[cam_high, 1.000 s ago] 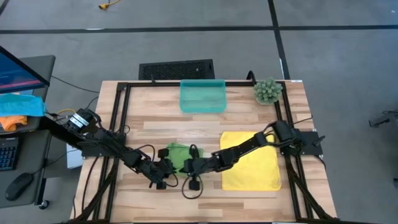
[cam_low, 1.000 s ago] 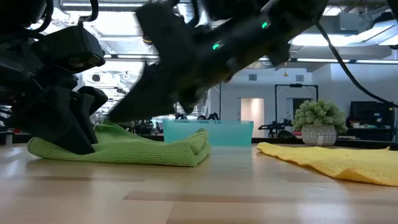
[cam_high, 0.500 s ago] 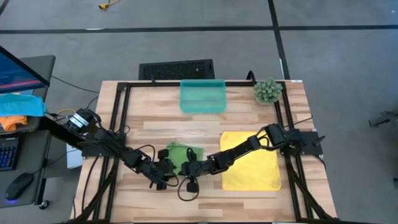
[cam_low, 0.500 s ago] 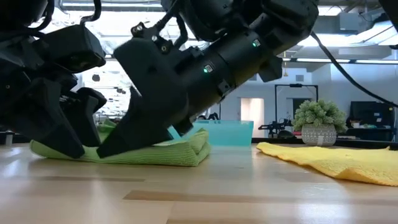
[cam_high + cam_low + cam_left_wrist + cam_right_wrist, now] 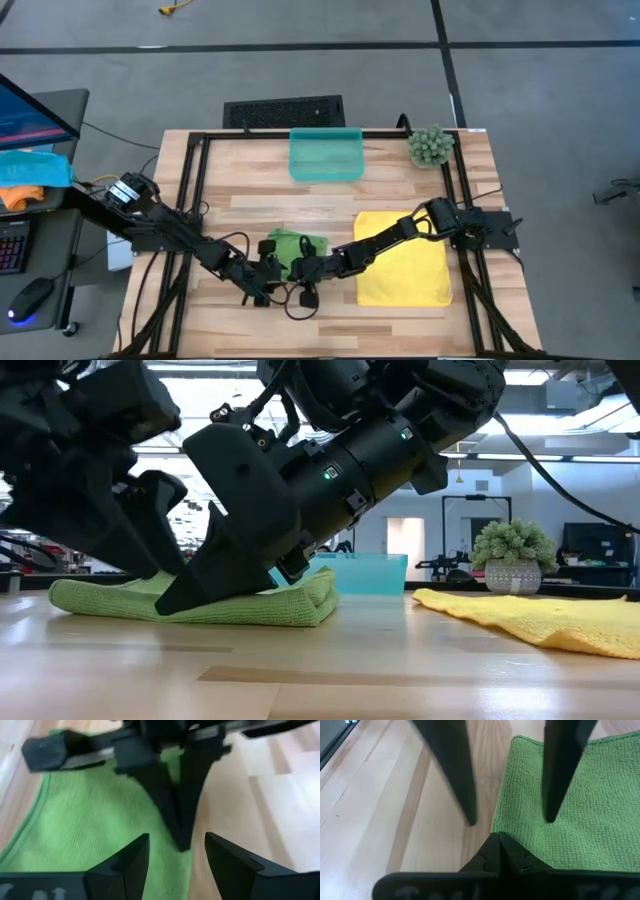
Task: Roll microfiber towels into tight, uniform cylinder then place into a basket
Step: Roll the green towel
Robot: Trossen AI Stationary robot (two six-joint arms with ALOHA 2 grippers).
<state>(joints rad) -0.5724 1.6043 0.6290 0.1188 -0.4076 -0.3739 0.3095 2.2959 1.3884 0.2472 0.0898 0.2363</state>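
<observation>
The light green towel [image 5: 297, 246] lies folded in several layers on the table left of centre, its folded end [image 5: 322, 596] toward the table's right. My right gripper [image 5: 299, 268] is shut, its tip down at the towel's near edge. My left gripper [image 5: 271, 272] stands open just above the towel's near left part [image 5: 90, 810], and its two fingers [image 5: 456, 775] stand either side of the right gripper's tip, touching nothing that I can see. The yellow towel [image 5: 404, 258] lies flat at the right. The teal basket [image 5: 326, 154] stands at the far edge. My right gripper sets its shut fingertips [image 5: 183, 842] on the green towel's near edge [image 5: 506, 815], slanting down from the table's right. The fingers hold nothing between them that shows. The towel stays flat on the table under the tip [image 5: 176, 605].
A small green plant [image 5: 430, 146] stands at the far right corner beside the basket. A black grille panel [image 5: 284, 110] lies beyond the table's far edge. Black frame rails [image 5: 190, 200] run along the table's sides. Bare wood lies between the green towel and the basket.
My right gripper has come down, and its shut tip now sits at the green towel's near edge. My left gripper has risen off the towel. The towel has kept its place, but its raised left part now lies flatter.
</observation>
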